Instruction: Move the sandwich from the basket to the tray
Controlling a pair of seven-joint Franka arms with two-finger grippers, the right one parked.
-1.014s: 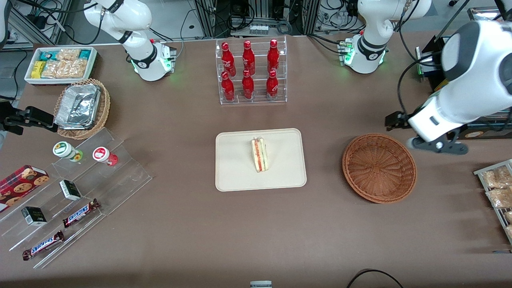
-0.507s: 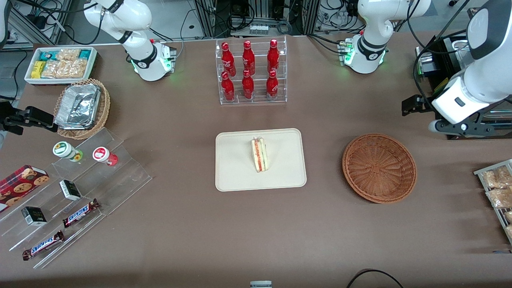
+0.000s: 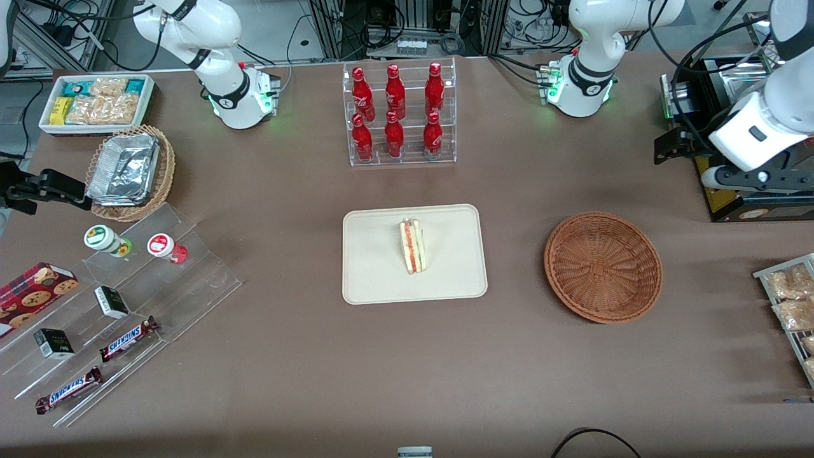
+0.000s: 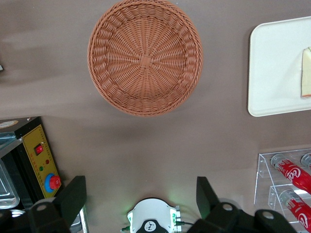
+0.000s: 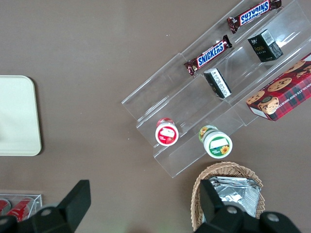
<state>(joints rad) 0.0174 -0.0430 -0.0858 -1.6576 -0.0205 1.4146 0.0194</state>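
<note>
The sandwich point(image 3: 413, 246) is seen resting on its side near the middle of the cream tray point(image 3: 375, 280), with its filling stripe turned upward. From this it is judged that the transfer is complete and that nothing is left to be placed. The tray is located well apart from the hand, near the middle of the tabletop point(image 3: 407, 369).

The reddish-brown wicker basket point(image 3: 603, 267) is found empty. It is positioned between the tray and the hand, nearer to the front camera than the hand is. In the wrist view the empty basket point(image 4: 145, 56) and a corner of the tray point(image 4: 272, 68) are both looked down upon from a height, with an edge of the sandwich point(image 4: 305, 73) visible on the tray.

The hand point(image 3: 677, 145) is held raised near the working arm's end of the tabletop, beside the black equipment box point(image 3: 731, 203). In the wrist view its two fingers point(image 4: 73, 196) are shown spread wide, and nothing is held between them. This open, empty state is judged to suit a withdrawal after release.

Compared with the frame one second earlier, the hand has been moved away from the basket rim, farther from the front camera and toward the tabletop's edge. The sandwich, tray and basket are unchanged in position.
</note>
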